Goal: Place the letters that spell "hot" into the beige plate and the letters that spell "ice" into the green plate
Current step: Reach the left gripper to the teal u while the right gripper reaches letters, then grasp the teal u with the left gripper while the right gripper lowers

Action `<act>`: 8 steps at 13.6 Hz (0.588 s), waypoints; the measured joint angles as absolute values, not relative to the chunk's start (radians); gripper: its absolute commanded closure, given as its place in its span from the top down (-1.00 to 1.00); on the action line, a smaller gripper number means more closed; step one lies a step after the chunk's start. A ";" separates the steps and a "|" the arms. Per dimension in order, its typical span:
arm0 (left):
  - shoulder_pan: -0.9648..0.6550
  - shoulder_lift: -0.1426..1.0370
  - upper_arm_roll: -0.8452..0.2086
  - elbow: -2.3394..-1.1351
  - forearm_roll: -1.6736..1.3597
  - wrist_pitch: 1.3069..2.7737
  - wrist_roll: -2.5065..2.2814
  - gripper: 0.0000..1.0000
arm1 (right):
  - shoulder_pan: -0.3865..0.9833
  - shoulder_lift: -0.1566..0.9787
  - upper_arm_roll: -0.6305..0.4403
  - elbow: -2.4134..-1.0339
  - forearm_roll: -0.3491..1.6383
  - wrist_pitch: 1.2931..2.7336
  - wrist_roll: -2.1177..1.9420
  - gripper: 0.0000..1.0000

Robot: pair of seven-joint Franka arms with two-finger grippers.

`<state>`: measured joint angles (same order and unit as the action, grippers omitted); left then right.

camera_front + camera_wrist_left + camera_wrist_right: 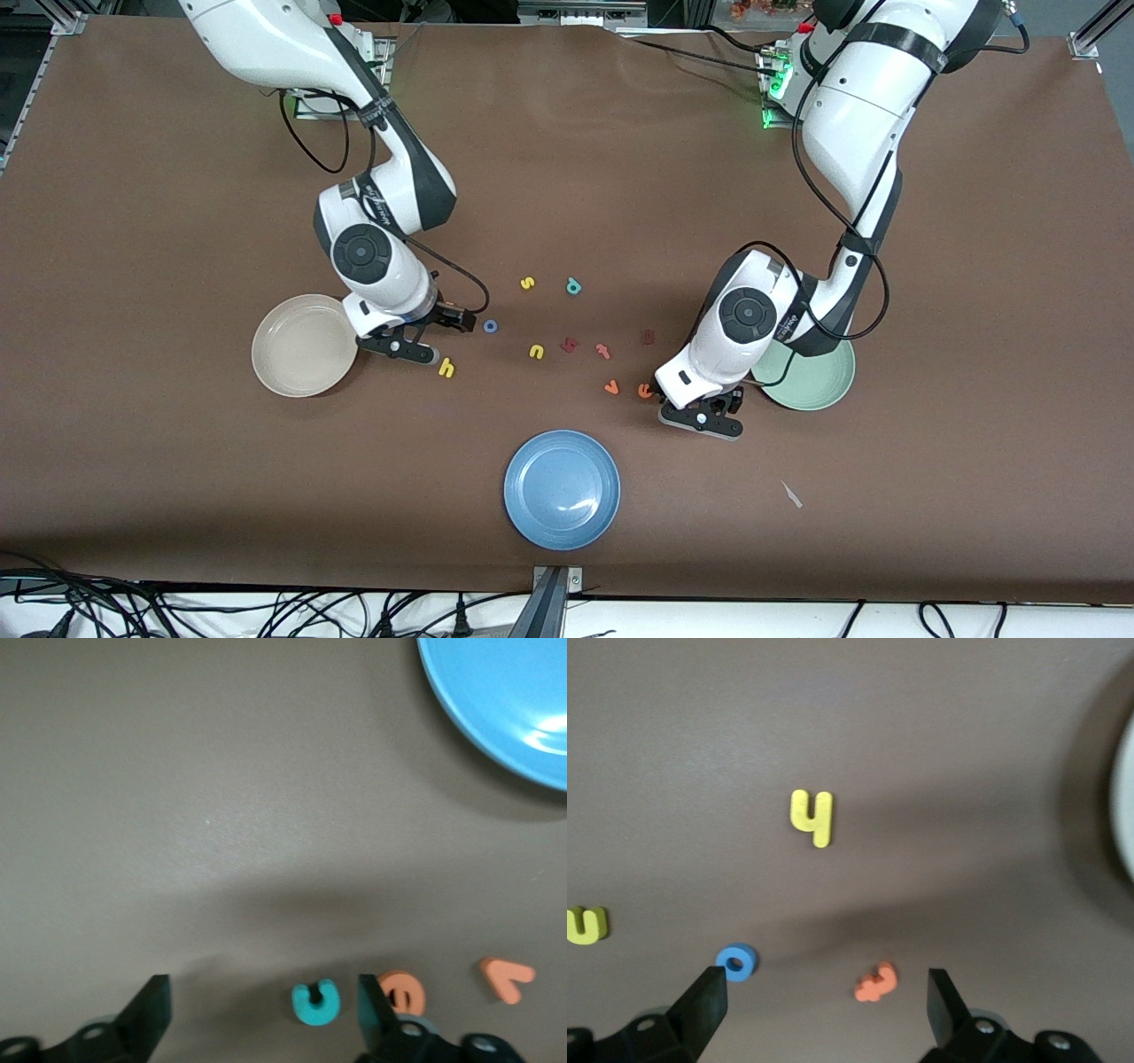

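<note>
My left gripper (704,409) is low over the table beside the green plate (824,390). It is open (264,1001) around the teal "c" (316,1003), which lies flat, apart from both fingers. The orange "e" (403,992) (645,389) lies just outside one finger. The dark red "i" (648,337) lies farther from the front camera. My right gripper (425,335), beside the beige plate (297,350), is open (824,992) around the orange "t" (876,983). The blue "o" (736,962) (490,326) is at one fingertip. The yellow "h" (811,818) (446,368) lies nearby.
A blue plate (562,489) sits nearest the front camera. Other letters are strewn mid-table: yellow "s" (527,283), teal "p" (574,285), yellow "u" (536,352), a dark red letter (570,345), pinkish-red "t" (603,351), orange "v" (611,387). A pale scrap (791,494) lies near the front.
</note>
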<state>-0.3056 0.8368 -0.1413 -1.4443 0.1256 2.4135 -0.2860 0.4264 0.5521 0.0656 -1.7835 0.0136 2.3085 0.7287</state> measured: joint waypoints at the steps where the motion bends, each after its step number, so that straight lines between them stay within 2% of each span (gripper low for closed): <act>1: -0.306 0.837 -0.141 -1.445 0.102 2.414 -0.292 0.03 | 0.432 0.557 0.066 -1.790 0.014 2.352 0.761 1.00; 4: -0.307 0.839 -0.144 -1.448 0.028 2.414 -0.304 -0.02 | 0.445 0.562 0.065 -1.854 0.014 2.467 0.848 1.00; 8: -0.309 0.850 -0.148 -1.448 0.023 2.414 -0.310 -0.02 | 0.444 0.561 0.046 -1.870 0.014 2.455 0.862 1.00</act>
<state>-0.3085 0.8495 -0.1479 -1.4482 0.0234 2.4144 -0.3102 0.4442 0.5613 0.0464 -1.8695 0.0135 2.4547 0.8621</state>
